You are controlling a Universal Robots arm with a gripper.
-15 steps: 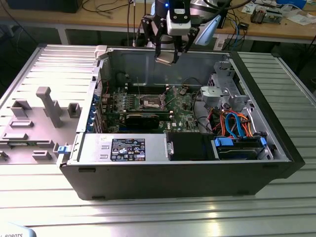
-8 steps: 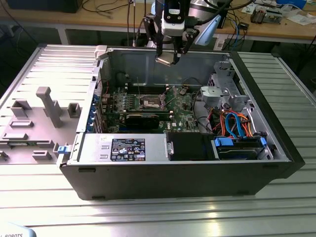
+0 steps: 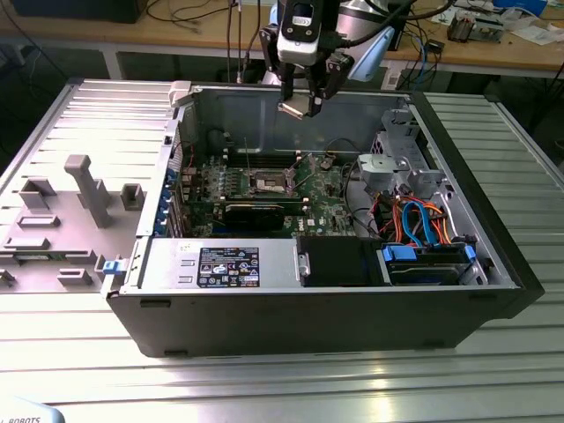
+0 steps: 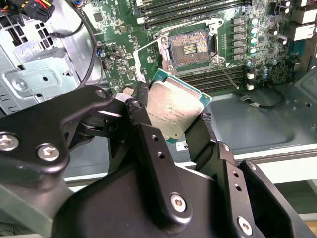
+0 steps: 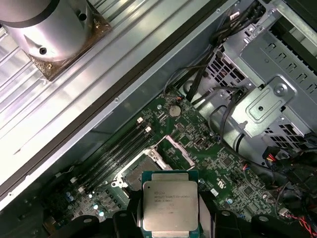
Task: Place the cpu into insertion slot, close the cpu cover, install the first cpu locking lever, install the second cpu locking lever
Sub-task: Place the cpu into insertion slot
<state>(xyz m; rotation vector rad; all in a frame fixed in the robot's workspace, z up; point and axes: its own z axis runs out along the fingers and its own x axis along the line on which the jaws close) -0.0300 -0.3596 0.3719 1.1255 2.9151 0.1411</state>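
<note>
Gripper (image 3: 298,106) hangs high over the open computer case (image 3: 493,256), near its back wall. Jaws clamped on the cpu (image 4: 171,111), pinching two opposite edges; metal face up toward both wrist cameras. Cpu well above the green board (image 3: 328,199), touching nothing else. Insertion slot (image 4: 190,45) bare, dark centre exposed. Cpu cover (image 5: 175,149) swung open just beside the slot.
</note>
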